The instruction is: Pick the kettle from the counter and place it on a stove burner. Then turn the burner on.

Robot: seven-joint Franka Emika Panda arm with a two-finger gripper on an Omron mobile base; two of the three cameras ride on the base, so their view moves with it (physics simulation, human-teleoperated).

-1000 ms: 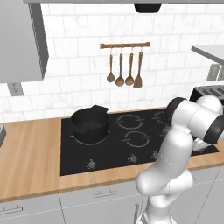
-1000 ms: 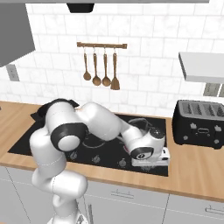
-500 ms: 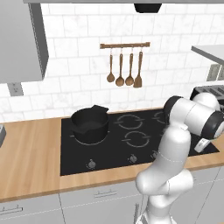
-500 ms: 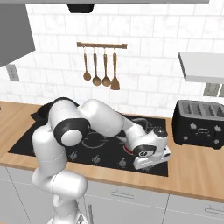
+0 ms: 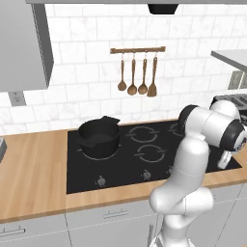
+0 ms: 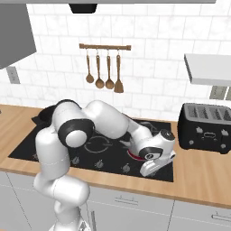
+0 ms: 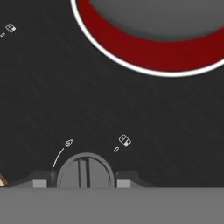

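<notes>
Kitchen worktop, seen from both base cameras and the hand camera.

- **Desk** (image 5: 34, 173): a long light wood slab running beneath a white tiled wall.
- **Black glass cooktop** (image 5: 120, 169): set into the middle of the desk.
- **Toaster** (image 6: 205, 128): dark, standing on the desk just beyond the cooktop's right edge.
- **Black pot** (image 5: 99, 137): on the cooktop's back-left corner. Two unlit ring markings (image 5: 149, 153) lie to its right.
- **Utensil rail** (image 5: 137, 49): on the wall above, with four wooden utensils hanging from it.
- **Stove burner** (image 7: 131, 48): near the cooktop's front-right corner, glowing as a broad red ring with a white rim.
- **Kettle** (image 7: 153, 17): its grey rounded body sits inside the red ring, at the top of the hand view. In the base views the arm covers it.
- **Hand** (image 7: 83, 183): low over the cooktop's front edge, near its right corner. Its two dark tips are pressed against opposite sides of a round grey knob (image 7: 85, 168), pinching it.
- **Knob markings**: a slot crosses the knob's face, and small white markings are printed on the glass beside it.
</notes>
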